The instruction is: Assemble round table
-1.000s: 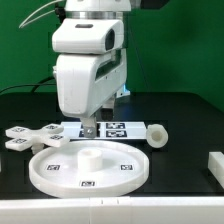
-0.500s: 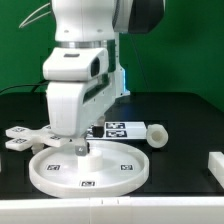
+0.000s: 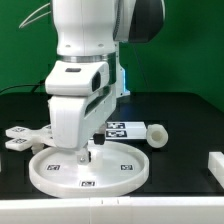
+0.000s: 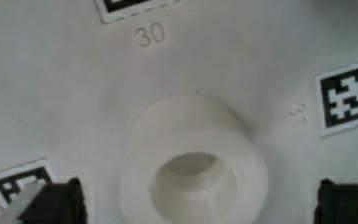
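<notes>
The large rimmed round disc [image 3: 88, 167] lies flat on the black table at the front, with small square tags on its face. My gripper [image 3: 87, 152] hangs straight over its middle, fingers down at the raised centre socket. In the wrist view the hollow socket [image 4: 195, 170] sits between my two dark fingertips [image 4: 51, 200], which stand wide apart on either side of it and hold nothing. The short cylinder leg [image 3: 157, 134] lies on its side at the exterior view's right, behind the disc. The cross-shaped four-arm piece [image 3: 20, 137] lies at the exterior view's left.
The marker board [image 3: 122, 128] lies flat behind the disc, partly hidden by my arm. A white block [image 3: 216, 165] sits at the exterior view's right edge. Green wall behind the table.
My gripper has moved from over the marker board forward and down, toward the exterior view's left, and now hangs over the disc's centre socket. The parts have not moved.
</notes>
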